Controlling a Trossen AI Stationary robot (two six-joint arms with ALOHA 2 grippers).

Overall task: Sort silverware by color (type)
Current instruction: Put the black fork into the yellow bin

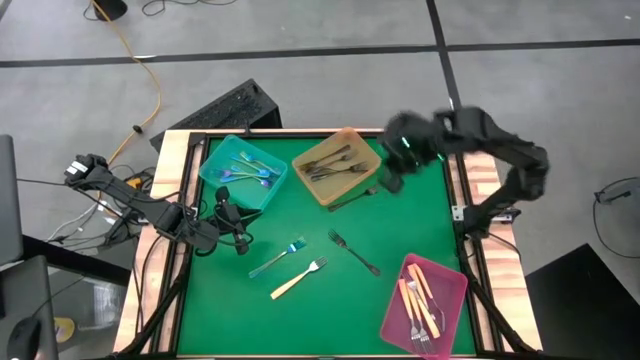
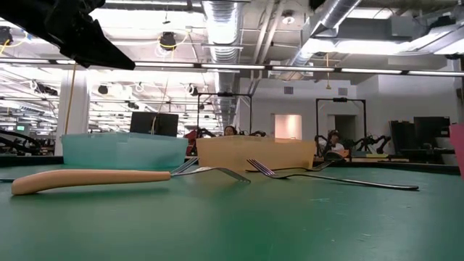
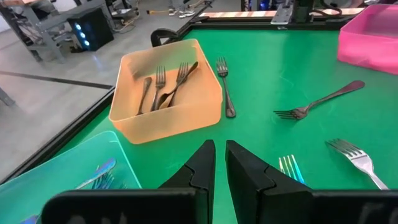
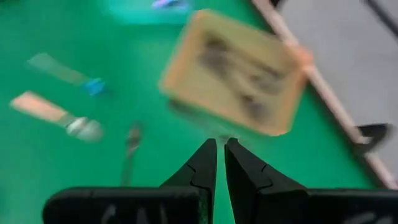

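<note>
Most of the cutlery is already sorted: blue pieces lie in the teal tray (image 1: 243, 172) at about eleven o'clock on the table, grey ones in the amber tray (image 1: 337, 166) near twelve, cream-handled ones in the pink tray (image 1: 423, 297) at about four. Loose on the green mat remain a blue fork (image 1: 278, 258), a cream-handled fork (image 1: 298, 279) just beside it toward six o'clock, a dark grey fork (image 1: 354, 252) near the middle, and another grey piece (image 1: 352, 197) lying against the amber tray's near edge. The left gripper (image 1: 240, 243) hovers low just off the teal tray's near corner, its fingers pressed together with nothing between them. The right gripper (image 1: 392, 181) hangs by the amber tray's three o'clock side, fingers likewise together and empty. The blue fork lies toward four o'clock from the left gripper, close by, its long axis running from eight to two o'clock, tines toward two. The left arm is clearly the nearer one, so I judge it best placed to take this fork, spreading its fingers first and closing across the handle.
</note>
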